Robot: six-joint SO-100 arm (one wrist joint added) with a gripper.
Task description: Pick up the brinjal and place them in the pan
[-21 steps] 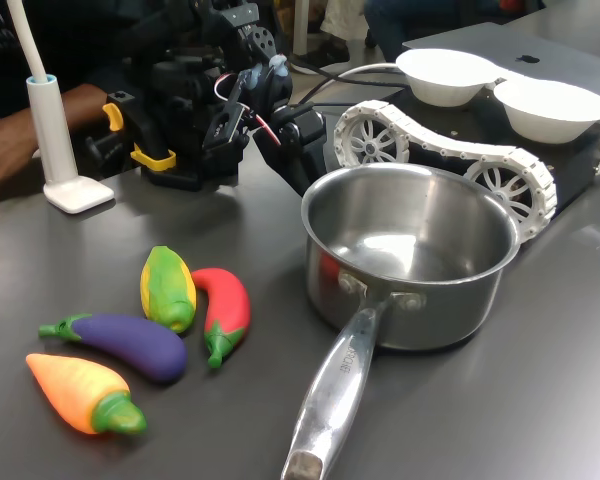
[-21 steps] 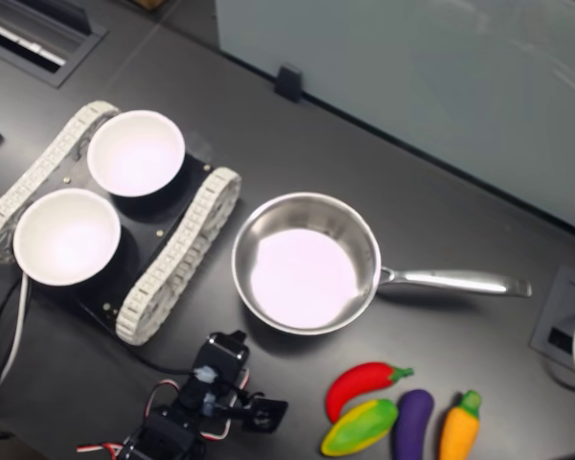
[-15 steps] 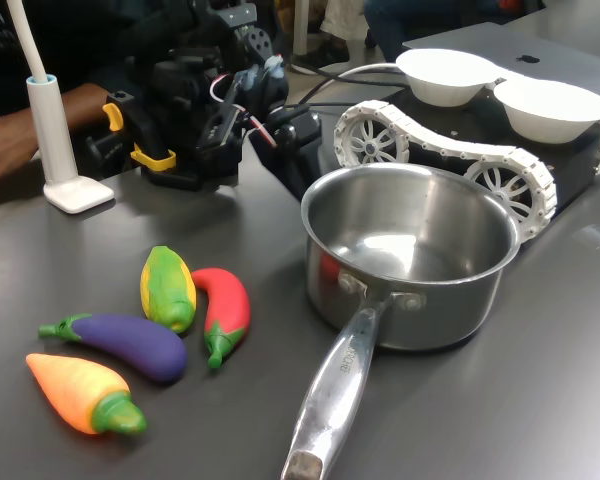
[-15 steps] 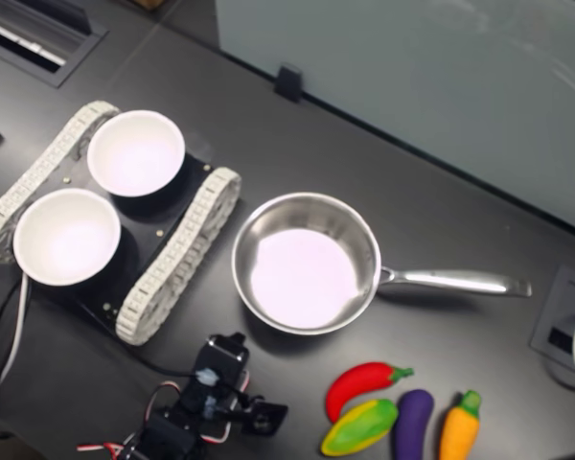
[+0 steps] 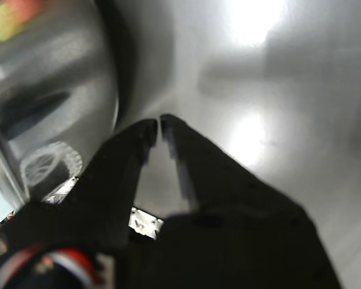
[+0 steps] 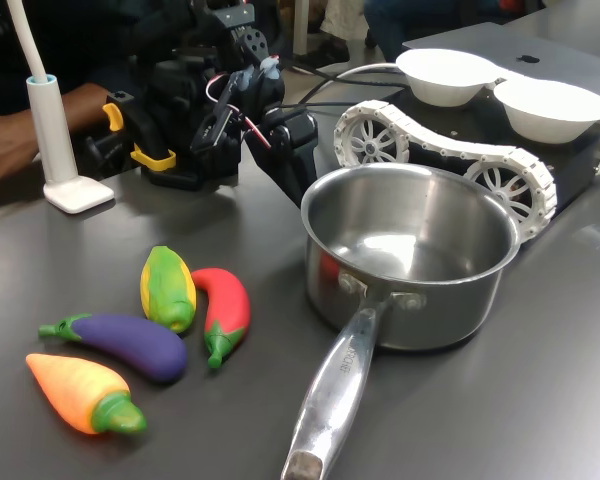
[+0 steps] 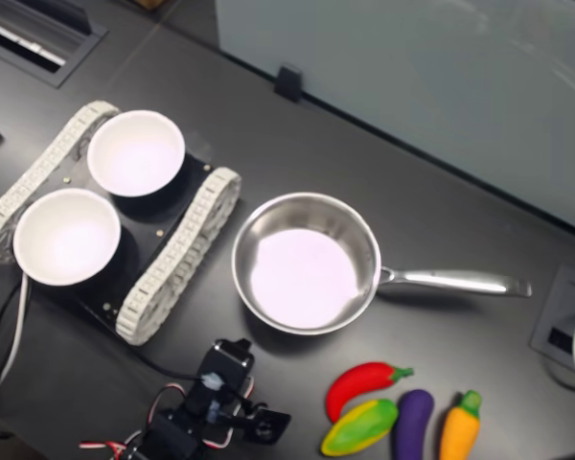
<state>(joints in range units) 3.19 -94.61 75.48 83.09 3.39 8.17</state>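
The glossy purple toy brinjal [image 6: 120,343] with its green stem cap lies on the dark grey bench [image 6: 540,400], well apart from the round stainless-steel pan [image 6: 410,255], off toward the first exterior view's left of the pan's long riveted handle [image 6: 332,395]. Just beside the brinjal rest an orange toy carrot [image 6: 82,393], a yellow-green toy corn cob [image 6: 168,288] and a red toy chilli [image 6: 222,311]; the chilli is the one nearest the pan. In the second exterior view the brinjal [image 7: 413,422] sits below the pan [image 7: 305,263], between the corn cob [image 7: 360,427] and the carrot [image 7: 459,425].

The black robot arm's hand [image 5: 157,125] hangs close to the pan's outer wall [image 5: 54,102] in the wrist view, its two dark fingers nearly meeting at the tips with only a thin slit between them and nothing held. In the first exterior view the hand [image 6: 292,135] is behind the pan, far from the brinjal. Beyond the pan a white-tracked vehicle [image 6: 450,160] carries two white bowls [image 6: 500,90].
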